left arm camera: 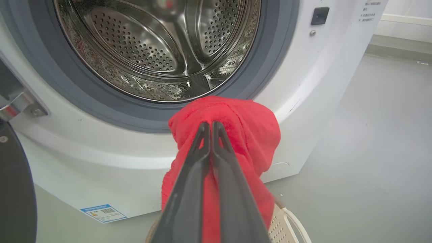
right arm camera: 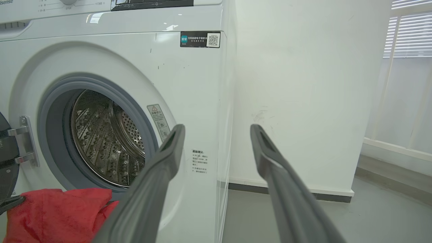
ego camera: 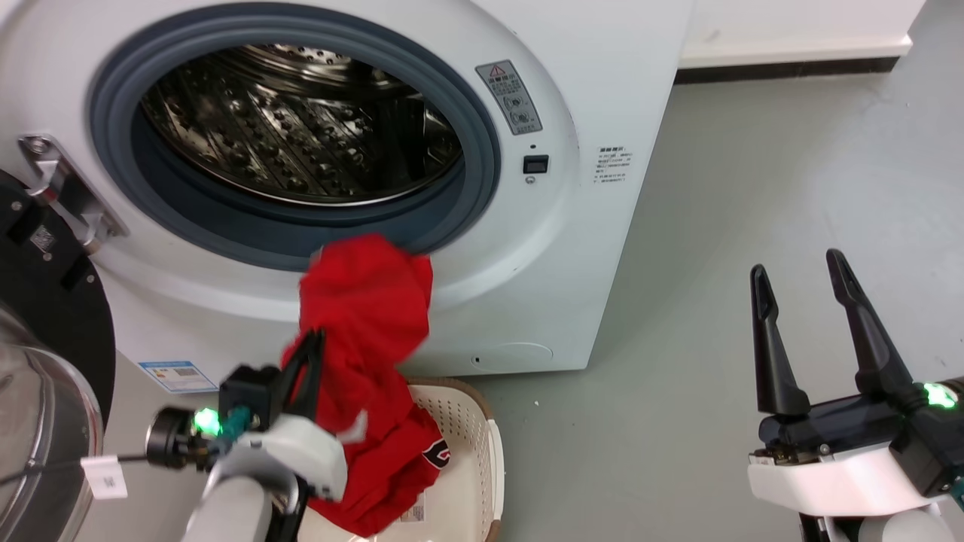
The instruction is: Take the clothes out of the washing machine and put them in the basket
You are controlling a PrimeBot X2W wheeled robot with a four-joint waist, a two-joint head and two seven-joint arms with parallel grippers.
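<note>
jaws pressed together on the left gripper [left arm camera: 210, 125] pinch a fold of the red sports-jersey garment with white trim and black-and-white lettering [ego camera: 369, 316], so this arm carries the load.

at far left the black-framed glass door [ego camera: 45, 316] stands swung open on its hinge. next to it is the large white front-loading washing machine [ego camera: 602, 75]. its perforated steel drum [ego camera: 301, 128] looks bare of clothes as far as these views reach, though the grey rim hides its lowest front part. the garment is out of the porthole. its top bunches over the fingertips just below the rim, and its long tail hangs down the machine's front into the cream-white perforated plastic laundry basket with a brown woven-look rim [ego camera: 471, 436]. the basket sits on the floor close against the machine's base.

i judge this to be the drop-off step, with the cloth partly in the basket and not yet released. the next move calls for bringing the held fold down and over the middle of the basket, then parting the jaws. done that way, the upper half should fall inside and not drape over the rim or slide onto the grey floor [ego camera: 753, 188].

at right, the right gripper [ego camera: 797, 263] hangs over that floor, well apart from the basket, its jaws spread wide and holding nothing.
</note>
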